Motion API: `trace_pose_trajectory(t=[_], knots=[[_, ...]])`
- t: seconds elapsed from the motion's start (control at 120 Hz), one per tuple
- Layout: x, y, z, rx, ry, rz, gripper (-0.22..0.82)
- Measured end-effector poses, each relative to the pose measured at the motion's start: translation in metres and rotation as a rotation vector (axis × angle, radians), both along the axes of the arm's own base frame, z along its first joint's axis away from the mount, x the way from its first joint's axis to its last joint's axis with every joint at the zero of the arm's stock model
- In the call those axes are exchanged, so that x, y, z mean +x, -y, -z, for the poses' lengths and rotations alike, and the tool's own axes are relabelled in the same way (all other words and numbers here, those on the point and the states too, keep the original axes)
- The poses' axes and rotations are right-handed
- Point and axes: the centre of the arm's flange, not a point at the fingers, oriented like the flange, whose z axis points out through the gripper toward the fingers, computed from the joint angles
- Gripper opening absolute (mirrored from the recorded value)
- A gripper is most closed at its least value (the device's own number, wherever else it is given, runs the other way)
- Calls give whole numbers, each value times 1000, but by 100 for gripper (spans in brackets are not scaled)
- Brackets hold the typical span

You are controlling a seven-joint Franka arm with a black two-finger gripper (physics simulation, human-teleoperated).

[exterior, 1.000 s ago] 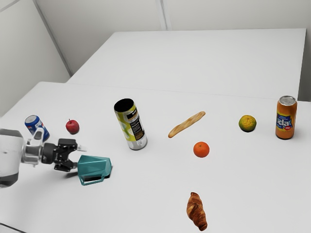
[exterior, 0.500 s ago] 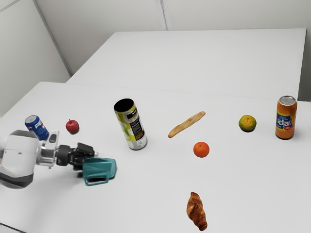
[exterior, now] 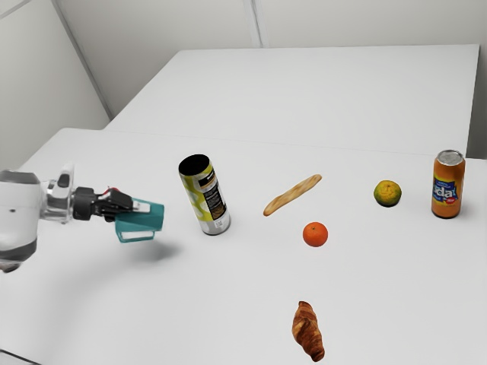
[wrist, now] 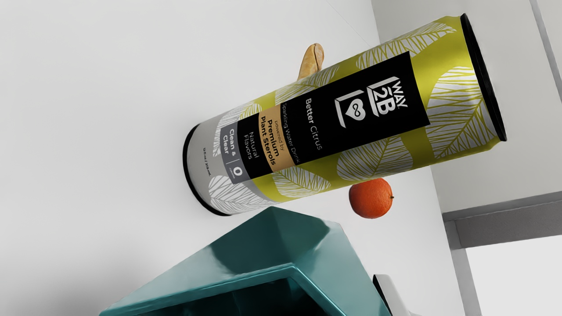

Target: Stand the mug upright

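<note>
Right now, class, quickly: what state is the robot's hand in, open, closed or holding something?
Hand: closed on the teal mug, holding it raised above the table, tipped on its side.

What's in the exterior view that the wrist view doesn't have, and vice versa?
Exterior view: croissant, orange soda can, green-yellow fruit, mug handle.

Wrist view: readable "Better Citrus" lettering, mug opening.

Both: teal mug in the gripper, tall leaf-patterned can, orange, baguette.
</note>
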Motion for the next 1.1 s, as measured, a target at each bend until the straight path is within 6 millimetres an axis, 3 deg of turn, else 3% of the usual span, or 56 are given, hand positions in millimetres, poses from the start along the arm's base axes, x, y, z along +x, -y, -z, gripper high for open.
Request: trace_pose_trajectory(t=[0.058, 0.192, 0.292, 0.358, 0.508, 0.692, 0.775, 0.958, 1.1], knots=[[12, 5, -11, 122, -8, 94, -15], [53, 45, -39, 525, -45, 417, -15], [68, 33, -63, 769, -105, 510, -16], [71, 25, -67, 873, -169, 526, -15], [80, 25, -44, 977, -259, 457, -15], [80, 42, -3, 986, -335, 346, -17], [79, 51, 6, 979, -357, 299, -17], [77, 57, 15, 950, -401, 195, 23], [77, 50, 12, 933, -427, 112, 41]])
